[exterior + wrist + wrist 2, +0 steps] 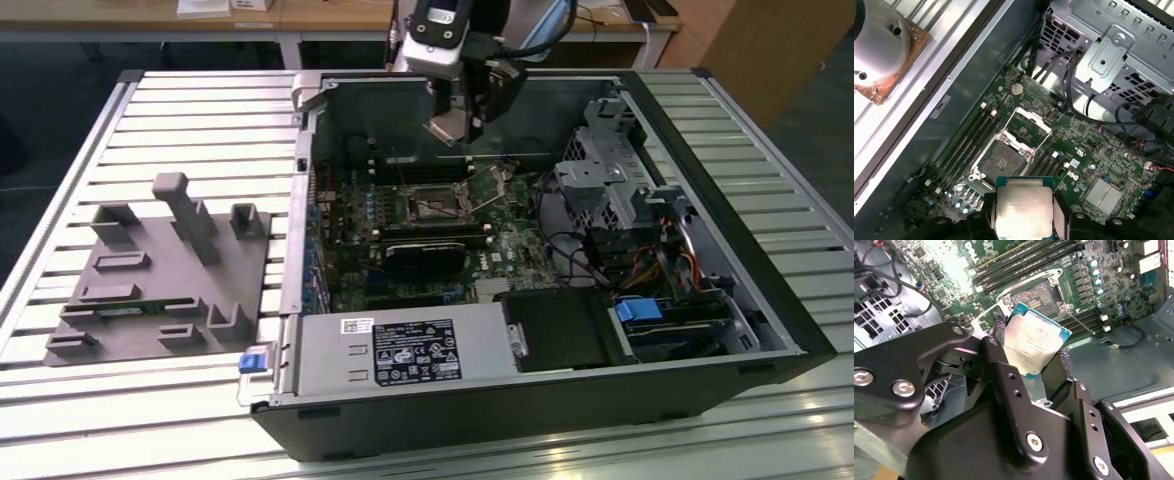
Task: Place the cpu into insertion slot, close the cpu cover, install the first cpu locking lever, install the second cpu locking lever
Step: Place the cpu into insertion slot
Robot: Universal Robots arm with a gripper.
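My gripper (451, 130) hangs over the open computer case, above the far part of the green motherboard (350, 215). It is shut on the cpu (1036, 342), a flat square chip with a pale metal face, held by its edges between the two black fingers (998, 326). The first wrist view shows the cpu (1021, 207) in the gripper (1022, 205) a short way off from the insertion slot (1002, 162), not touching it. The slot (1036, 295) lies bare with a dark centre. The cpu cover (1026, 127) stands swung open at the slot's right side. A thin locking lever (1081, 320) sticks out beside the slot.
Long memory slots (966, 142) run beside the socket. A metal drive cage (614, 165) and cables fill the case on the exterior view's right; the power supply (400, 350) sits at the front. A grey slotted fixture (160, 270) lies on the slatted table at the exterior view's left.
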